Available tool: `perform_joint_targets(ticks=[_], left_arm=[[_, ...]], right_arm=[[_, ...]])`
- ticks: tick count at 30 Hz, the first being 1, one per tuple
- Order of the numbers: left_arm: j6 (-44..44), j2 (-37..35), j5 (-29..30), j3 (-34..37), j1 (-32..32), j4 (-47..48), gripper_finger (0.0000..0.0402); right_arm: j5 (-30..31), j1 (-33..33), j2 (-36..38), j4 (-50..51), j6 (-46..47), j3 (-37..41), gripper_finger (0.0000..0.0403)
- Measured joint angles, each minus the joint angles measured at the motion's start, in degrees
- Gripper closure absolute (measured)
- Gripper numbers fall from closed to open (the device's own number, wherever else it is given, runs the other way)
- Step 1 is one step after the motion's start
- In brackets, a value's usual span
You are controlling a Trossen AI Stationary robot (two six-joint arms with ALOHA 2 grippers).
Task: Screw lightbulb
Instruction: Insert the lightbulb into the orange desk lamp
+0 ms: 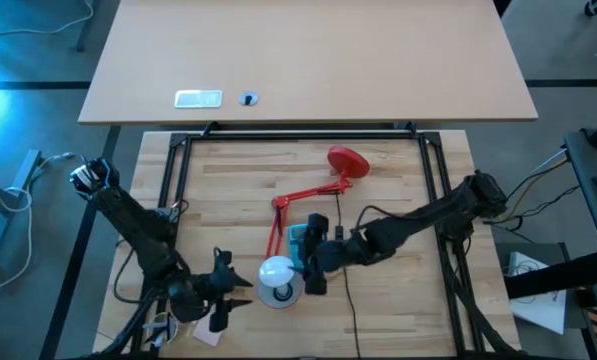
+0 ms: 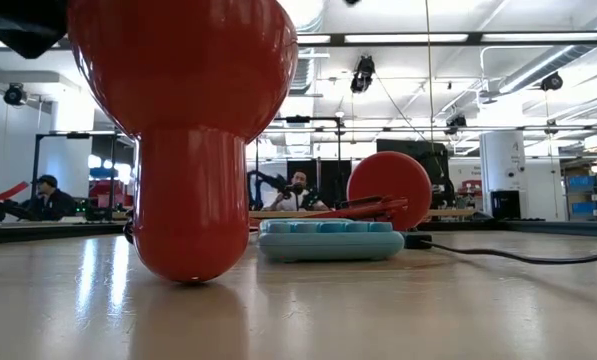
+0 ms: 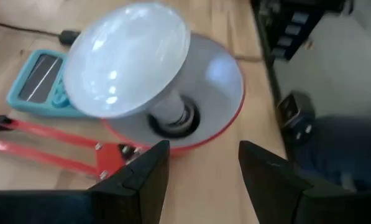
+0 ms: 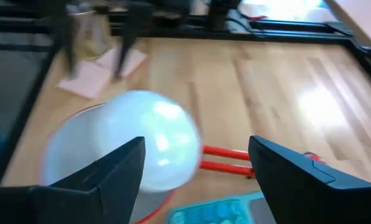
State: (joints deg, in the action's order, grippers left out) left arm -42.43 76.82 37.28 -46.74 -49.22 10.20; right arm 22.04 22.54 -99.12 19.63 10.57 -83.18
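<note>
**Lightbulb seated in the lamp shade, both end effectors open beside it**

A small white pear-shaped lightbulb stands with its dome up and its greyish screw base down in the socket at the middle of a red desk lamp's round shade, which lies mouth-up on the light wooden surface and shows its white inside.

The left end effector sits just beside the shade, on the side away from the right arm. Its two dark fingers are spread apart with nothing between them, and the bulb and shade lie directly ahead of the gap, close but not touched.

The right end effector sits just on the opposite side of the shade. Its fingers are also spread wide and hold nothing. The bulb lies straight ahead of them, close to the gap.

Beside the right end effector, touching or nearly touching it, lies a flat light-blue calculator. The lamp's thin red jointed arm runs away from both end effectors to a round red base standing well apart from them.

In the table-height view the red shade fills the near foreground, with the calculator behind it. People sit far off in the room beyond.
</note>
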Motion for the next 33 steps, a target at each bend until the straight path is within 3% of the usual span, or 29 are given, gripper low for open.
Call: perform_joint_targets(ticks=[5, 11, 15, 23, 33], left_arm=[[0.29, 0.02, 2.45, 4.44, 0.03, -9.52, 0.0218], [0.19, 0.02, 4.25, 5.62, 0.03, -10.16, 0.0218], [4.87, 0.12, 6.56, 4.96, -1.11, -10.12, 0.0218], [17.46, 8.0, 8.41, -4.4, -2.09, -6.9, 0.0218], [12.89, 17.76, 8.26, -14.87, -1.79, 7.53, 0.0218]], right_arm=[[-2.58, -1.78, -1.49, -1.96, 0.28, 0.0, 0.0132], [-4.97, -1.77, -4.2, -5.66, 0.46, 0.02, 0.0131], [-5.07, -1.78, -4.85, -5.9, 0.46, 0.02, 0.0126], [-5.47, -1.7, -4.5, -5.94, 0.2, 0.02, 0.0131], [-5.23, -1.87, -4.34, -6.98, -0.66, 0.02, 0.0122]])
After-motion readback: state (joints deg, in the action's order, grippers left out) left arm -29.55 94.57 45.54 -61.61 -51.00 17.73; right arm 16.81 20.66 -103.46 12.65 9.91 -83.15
